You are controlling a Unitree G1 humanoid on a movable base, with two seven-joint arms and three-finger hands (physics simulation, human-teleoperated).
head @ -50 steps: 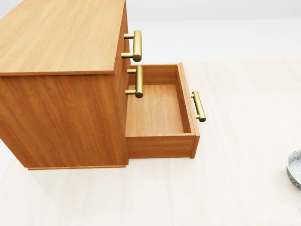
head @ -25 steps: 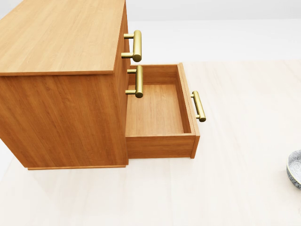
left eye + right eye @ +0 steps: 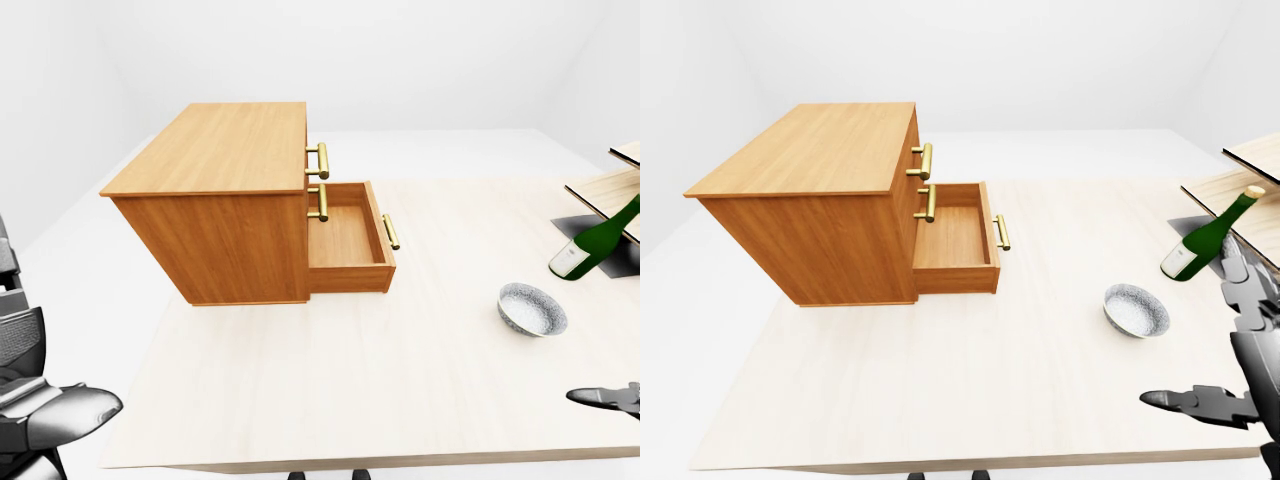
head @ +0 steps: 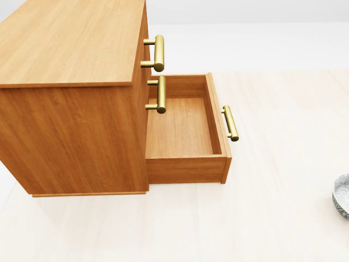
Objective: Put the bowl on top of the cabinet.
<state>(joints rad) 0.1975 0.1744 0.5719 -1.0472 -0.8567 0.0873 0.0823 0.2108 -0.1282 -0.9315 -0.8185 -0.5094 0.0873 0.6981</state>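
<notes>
I've got the speckled grey ceramic bowl (image 3: 1136,311) sitting on the pale wooden table (image 3: 940,380), well right of the orange wooden cabinet (image 3: 215,150), whose bottom drawer (image 3: 345,240) sticks out toward it. A leaning green glass bottle (image 3: 1205,240) is near the bowl. My right hand (image 3: 1198,400) hovers with its fingers stretched out, holding nothing. My left hand (image 3: 60,418) is open and empty too.

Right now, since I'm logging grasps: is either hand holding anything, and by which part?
Nothing is held. The bowl sits free on the table, apart from the right hand; the left hand is empty too.
</notes>
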